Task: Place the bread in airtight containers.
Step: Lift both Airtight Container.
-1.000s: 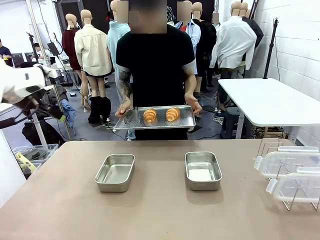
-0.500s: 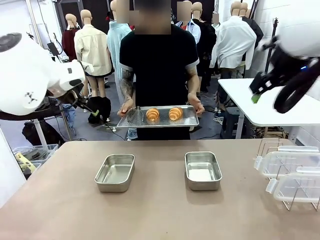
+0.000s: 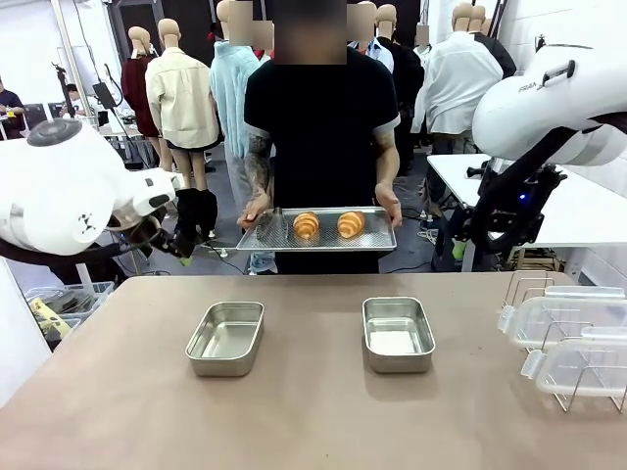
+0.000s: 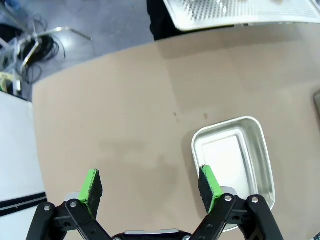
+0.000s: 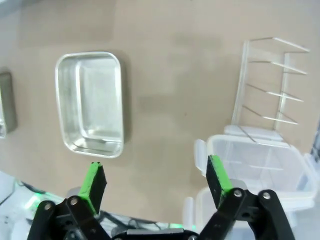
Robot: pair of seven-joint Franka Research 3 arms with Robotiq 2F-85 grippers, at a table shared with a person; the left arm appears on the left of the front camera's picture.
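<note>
Tabletop [image 3: 313,421]: beige, spans the whole near field.

Person [image 3: 318,117]: stands at the far edge in a black T-shirt. Both hands hold a perforated steel baking tray [image 3: 377,241] level, above and beyond the tabletop.

Left arm [image 3: 59,196] comes in over the left edge and right arm [image 3: 549,108] over the right. Both are raised off the surface.

Wire rack [image 3: 534,284]: at the far right of the tabletop, carrying clear plastic lids [image 3: 563,323].

Tins: left tin [image 3: 223,366] and right tin [image 3: 398,364] sit mid-tabletop, well apart. Both are open-topped with their steel floors showing.

Croissants [image 3: 307,225]: two, side by side on the baking tray (none in a tin yet).

Left tool [image 4: 148,174]: green pads spread wide with nothing between them, high over the tabletop near the left tin.

Right tool [image 5: 155,163]: pads likewise spread and gripping nothing, above bare tabletop between the right tin and the lids.
</note>
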